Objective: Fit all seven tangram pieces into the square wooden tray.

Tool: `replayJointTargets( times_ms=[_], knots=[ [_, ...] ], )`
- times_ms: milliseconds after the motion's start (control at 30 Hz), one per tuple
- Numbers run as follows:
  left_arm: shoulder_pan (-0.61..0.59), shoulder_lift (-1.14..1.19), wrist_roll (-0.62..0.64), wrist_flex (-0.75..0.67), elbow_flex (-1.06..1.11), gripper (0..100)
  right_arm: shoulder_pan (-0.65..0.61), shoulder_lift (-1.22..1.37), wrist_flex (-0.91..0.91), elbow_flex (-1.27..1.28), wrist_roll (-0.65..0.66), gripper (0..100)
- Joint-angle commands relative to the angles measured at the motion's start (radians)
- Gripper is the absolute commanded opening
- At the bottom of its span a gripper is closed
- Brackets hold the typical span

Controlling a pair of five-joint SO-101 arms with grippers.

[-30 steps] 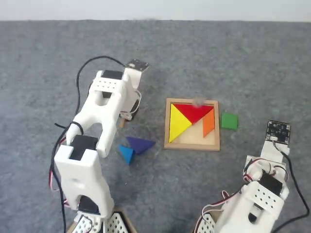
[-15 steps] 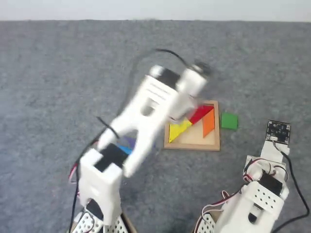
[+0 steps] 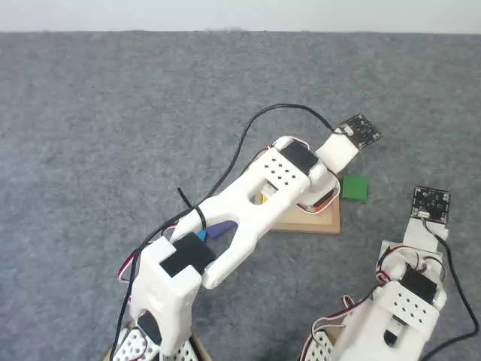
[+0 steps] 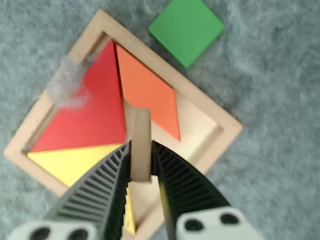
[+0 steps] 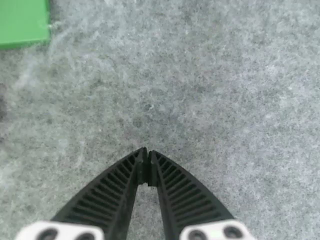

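Note:
The square wooden tray [image 4: 220,120] holds a red triangle [image 4: 95,112], a yellow triangle [image 4: 75,162] and an orange parallelogram [image 4: 150,92]. My left gripper [image 4: 141,150] hangs over the tray's bare part, shut on a tan wooden piece [image 4: 140,135] held edge-on. A green square [image 4: 186,27] lies on the carpet just outside the tray. In the high view the left arm [image 3: 263,195] covers most of the tray [image 3: 319,219]. A purple triangle [image 3: 219,229] and a blue piece [image 3: 198,235] peek out beside that arm. My right gripper [image 5: 147,155] is shut over bare carpet, near the green square [image 5: 22,22].
Grey carpet covers the whole table. The right arm [image 3: 406,301] sits at the front right, short of the green square [image 3: 355,187]. A black cable [image 3: 255,128] loops above the left arm. Open carpet lies behind and left of the tray.
The left arm swung from the carpet left of the tray to over the tray, carrying the tan piece. The right arm has stayed still.

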Motion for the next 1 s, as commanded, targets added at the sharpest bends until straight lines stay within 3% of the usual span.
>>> replayJointTargets(
  times_ms=[0, 133, 400, 967],
  knots=[
    [0.002, 0.043, 0.017, -0.075, -0.022, 2, -0.008, -0.021, 0.015, -0.011, 0.008, 0.6],
    [-0.002, 0.169, 0.017, -0.043, -0.142, 3, -0.008, -0.021, 0.015, -0.011, 0.011, 0.6],
    [-0.005, 0.338, 0.057, 0.15, -0.433, 3, -0.008, -0.021, 0.015, -0.011, 0.012, 0.6],
    [-0.041, 0.341, 0.055, 0.183, -0.472, 9, -0.008, -0.021, 0.016, -0.011, 0.012, 0.6]
  ],
)
